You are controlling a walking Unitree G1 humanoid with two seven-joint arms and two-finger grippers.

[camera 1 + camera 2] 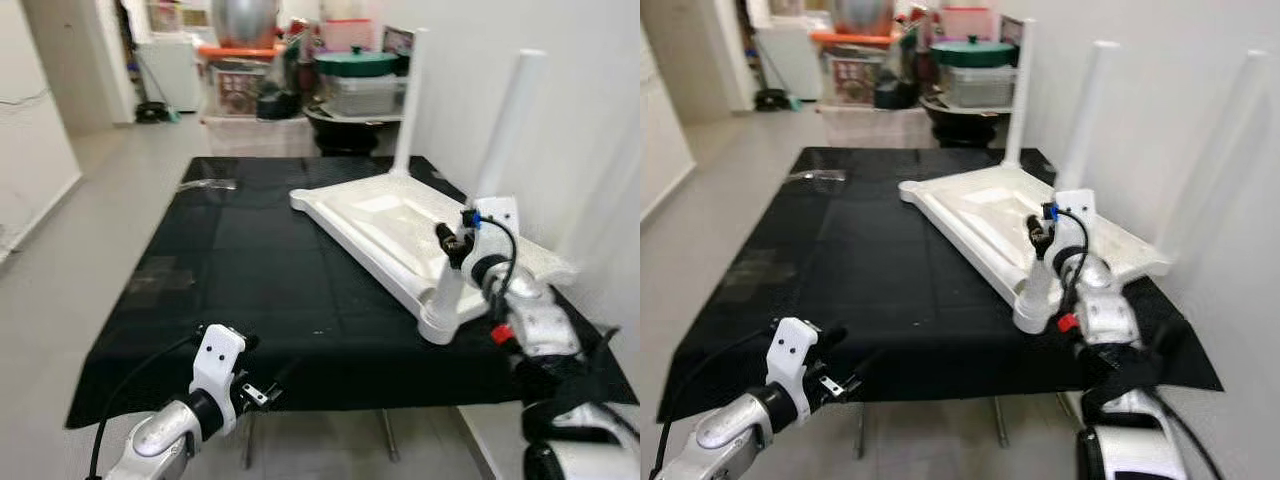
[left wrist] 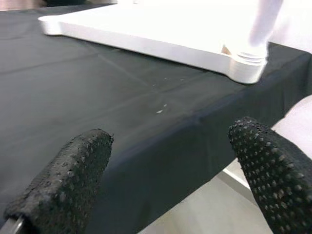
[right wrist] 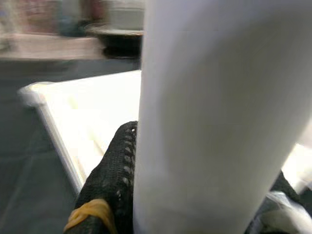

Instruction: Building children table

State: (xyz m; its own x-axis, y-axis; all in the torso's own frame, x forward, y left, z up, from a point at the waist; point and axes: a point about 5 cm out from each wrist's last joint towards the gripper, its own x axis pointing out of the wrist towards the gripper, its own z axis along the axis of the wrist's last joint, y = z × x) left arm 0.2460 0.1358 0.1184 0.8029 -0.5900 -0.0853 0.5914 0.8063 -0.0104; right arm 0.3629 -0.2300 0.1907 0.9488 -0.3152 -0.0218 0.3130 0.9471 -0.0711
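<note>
A white children's table top (image 1: 380, 225) lies upside down on a table under a black cloth (image 1: 250, 260). A white leg (image 1: 408, 100) stands at its far corner and another leg (image 1: 1220, 150) at its right corner. At the near corner a third white leg (image 1: 510, 120) rises at a slight tilt. My right gripper (image 1: 452, 243) is shut on this leg above its base (image 1: 440, 315). In the right wrist view one black finger (image 3: 114, 180) presses against that leg (image 3: 204, 122). My left gripper (image 2: 168, 161) hangs open, holding nothing, above the table's front edge.
A clear plastic bag (image 1: 210, 184) lies at the cloth's far left. Storage boxes and pots (image 1: 355, 75) stand behind the table. A white wall (image 1: 600, 120) runs close along the right side. Open floor (image 1: 60, 280) lies to the left.
</note>
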